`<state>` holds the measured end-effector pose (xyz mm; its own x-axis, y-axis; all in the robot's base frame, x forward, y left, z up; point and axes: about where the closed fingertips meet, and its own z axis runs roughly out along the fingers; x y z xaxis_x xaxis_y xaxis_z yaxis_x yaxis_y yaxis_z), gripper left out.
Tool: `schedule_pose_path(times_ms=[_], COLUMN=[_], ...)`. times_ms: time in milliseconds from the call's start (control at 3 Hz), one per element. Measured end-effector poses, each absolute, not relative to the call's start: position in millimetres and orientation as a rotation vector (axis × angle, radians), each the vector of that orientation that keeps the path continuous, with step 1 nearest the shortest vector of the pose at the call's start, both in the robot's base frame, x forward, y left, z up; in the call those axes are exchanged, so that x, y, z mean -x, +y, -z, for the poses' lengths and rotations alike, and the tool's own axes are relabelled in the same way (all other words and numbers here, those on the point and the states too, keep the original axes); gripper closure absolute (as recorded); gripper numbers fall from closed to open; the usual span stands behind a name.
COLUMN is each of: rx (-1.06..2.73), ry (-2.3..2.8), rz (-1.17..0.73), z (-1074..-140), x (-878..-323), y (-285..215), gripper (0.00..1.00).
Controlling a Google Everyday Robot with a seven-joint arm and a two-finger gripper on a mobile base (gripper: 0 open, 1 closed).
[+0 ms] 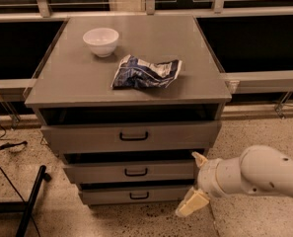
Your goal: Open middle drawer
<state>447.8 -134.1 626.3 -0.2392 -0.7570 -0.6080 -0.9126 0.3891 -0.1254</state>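
Observation:
The grey cabinet has three drawers stacked in front. The middle drawer has a small black bar handle and sits slightly out, with a dark gap above it. The top drawer is taller, and the bottom drawer is the narrowest. My gripper is at the right end of the middle drawer front, well right of its handle. It is open and empty, with one cream finger up by the drawer's top edge and the other finger down by the bottom drawer.
A white bowl and a crumpled blue chip bag lie on the cabinet top. A black stand leg and cables lie on the speckled floor at the left. Metal rails run behind the cabinet.

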Motion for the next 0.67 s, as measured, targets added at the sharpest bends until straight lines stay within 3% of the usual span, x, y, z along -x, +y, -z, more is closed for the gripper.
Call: schedule_pose_path(times_ms=[667], rx=[1.772], ry=[2.002], rz=[-0.204], z=[-550.9], x=[-467.5], y=[-96.0], gripper=[0.00])
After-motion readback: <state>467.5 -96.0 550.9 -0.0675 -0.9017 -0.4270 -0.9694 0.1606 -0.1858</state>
